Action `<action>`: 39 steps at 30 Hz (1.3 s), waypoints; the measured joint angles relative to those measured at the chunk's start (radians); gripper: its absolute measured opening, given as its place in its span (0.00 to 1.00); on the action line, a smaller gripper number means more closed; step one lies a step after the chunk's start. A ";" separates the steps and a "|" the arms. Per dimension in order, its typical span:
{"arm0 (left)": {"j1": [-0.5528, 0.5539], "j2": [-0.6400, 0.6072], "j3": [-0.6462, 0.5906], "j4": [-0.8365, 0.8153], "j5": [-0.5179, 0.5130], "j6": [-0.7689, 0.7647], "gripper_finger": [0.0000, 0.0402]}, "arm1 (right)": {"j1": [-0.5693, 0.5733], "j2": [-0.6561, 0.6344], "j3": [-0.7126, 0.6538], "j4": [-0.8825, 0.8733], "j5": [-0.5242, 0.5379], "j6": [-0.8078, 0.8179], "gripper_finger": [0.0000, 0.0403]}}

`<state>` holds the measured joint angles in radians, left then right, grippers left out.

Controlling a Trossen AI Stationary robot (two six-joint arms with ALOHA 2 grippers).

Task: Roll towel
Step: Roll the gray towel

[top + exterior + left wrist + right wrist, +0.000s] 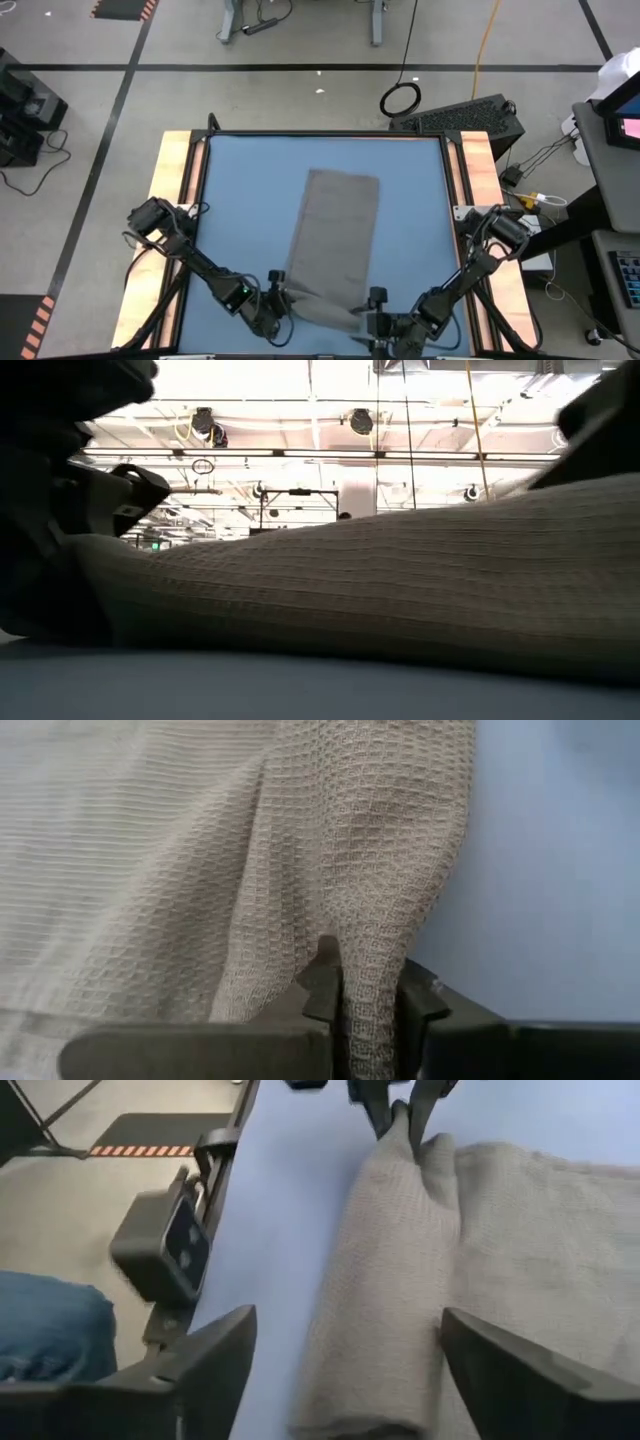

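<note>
The towel (335, 245), a grey waffle-weave cloth, lies on the blue table (240, 200) as a long strip running from near the far edge of the table toward its near edge, tilted a little so that its far end sits right of its near end. At the near end the cloth is bunched into a loose fold or the beginning of a roll. The left claw (368, 1010) is at the near left corner of that bunched end and is clenched on a pinch of the towel: in the left wrist view a narrow ridge of fabric rises out from between its two dark fingers (322, 990). The right claw (345, 1370) is at the near right end of the fold, released, with its fingers (215, 1360) spread wide on either side of the rolled edge; whether they touch the cloth cannot be told. In the right wrist view the left claw shows farther off, gripping the far tip of the fold. The low view is filled by the raised hump of towel (400, 580) on the table.
</note>
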<state>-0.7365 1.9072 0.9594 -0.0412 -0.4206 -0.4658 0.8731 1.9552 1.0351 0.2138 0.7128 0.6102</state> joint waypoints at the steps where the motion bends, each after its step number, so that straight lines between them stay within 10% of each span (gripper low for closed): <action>1: 0.007 0.000 0.000 0.010 0.029 0.000 0.11 | 0.008 0.006 0.000 0.000 0.012 0.012 0.78; 14: 0.130 -0.070 -0.001 -0.049 0.111 -0.027 0.07 | 0.034 0.029 0.000 0.055 0.200 -0.097 0.80; 39: 0.103 -0.078 0.000 -0.168 0.185 -0.236 0.07 | -0.047 0.184 0.002 0.162 0.202 -0.143 0.80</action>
<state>-0.6331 1.8294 0.9595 -0.2088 -0.2360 -0.7021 0.8262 2.1391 1.0370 0.3759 0.9144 0.4672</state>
